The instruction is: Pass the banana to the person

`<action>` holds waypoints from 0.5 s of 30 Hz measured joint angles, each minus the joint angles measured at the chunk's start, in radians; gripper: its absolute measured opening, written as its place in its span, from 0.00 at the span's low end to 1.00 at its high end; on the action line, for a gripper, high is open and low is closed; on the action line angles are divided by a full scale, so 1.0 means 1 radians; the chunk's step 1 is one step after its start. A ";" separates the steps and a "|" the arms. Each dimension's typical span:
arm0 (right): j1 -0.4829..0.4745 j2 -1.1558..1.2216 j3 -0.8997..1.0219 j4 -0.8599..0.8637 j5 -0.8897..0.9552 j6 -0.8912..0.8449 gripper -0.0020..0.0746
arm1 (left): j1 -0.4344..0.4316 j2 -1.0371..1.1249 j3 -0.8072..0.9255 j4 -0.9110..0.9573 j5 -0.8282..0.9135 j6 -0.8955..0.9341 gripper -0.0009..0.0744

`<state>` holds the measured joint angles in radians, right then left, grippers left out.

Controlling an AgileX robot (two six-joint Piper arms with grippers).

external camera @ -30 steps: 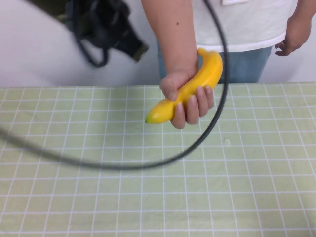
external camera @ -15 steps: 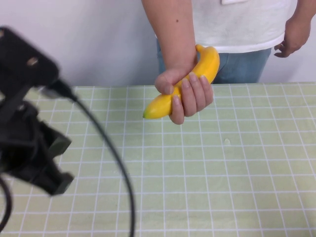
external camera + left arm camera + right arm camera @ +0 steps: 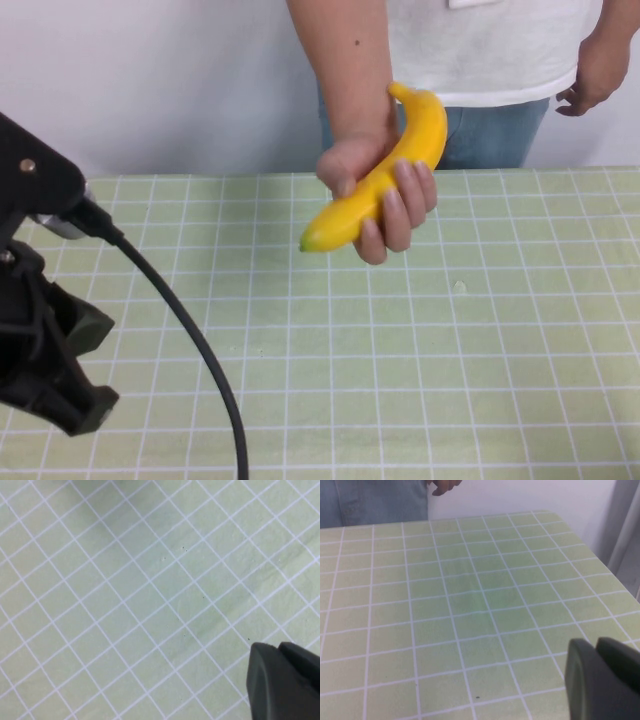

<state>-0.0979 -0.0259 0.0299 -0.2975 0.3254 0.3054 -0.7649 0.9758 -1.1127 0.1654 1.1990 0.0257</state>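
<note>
The banana is glossy yellow and curved. It is held in the hand of the person, who stands behind the table's far edge in a white T-shirt and blue jeans. The banana is in the air above the table, its tip pointing toward the left. My left arm is over the table's left front, far from the banana. My left gripper is shut and empty above the bare mat. My right gripper is shut and empty, seen only in the right wrist view.
A pale green mat with a white grid covers the table. A black cable hangs from my left arm across the left front. The person's other hand hangs at the far right. The table's right edge shows in the right wrist view.
My left arm swung from high at the back down to the left front and settled lower. The person's hand tilted and shifted the banana slightly while still holding it.
</note>
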 joint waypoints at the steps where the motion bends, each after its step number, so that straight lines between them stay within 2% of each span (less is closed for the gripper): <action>1: 0.000 0.000 0.000 0.000 0.000 0.000 0.01 | 0.000 0.000 0.000 0.000 0.002 -0.002 0.01; 4: 0.000 0.000 0.000 0.000 0.000 0.000 0.01 | 0.000 0.000 0.002 0.045 0.007 -0.031 0.01; 9: 0.000 0.000 0.000 0.000 0.000 0.000 0.01 | 0.000 -0.015 0.004 0.222 -0.001 -0.147 0.01; 15: 0.000 0.000 0.000 0.000 0.000 0.000 0.01 | 0.008 -0.093 0.006 0.315 -0.105 -0.155 0.01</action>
<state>-0.0979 -0.0259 0.0299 -0.2975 0.3254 0.3054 -0.7571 0.8832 -1.1070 0.4807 1.0942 -0.1293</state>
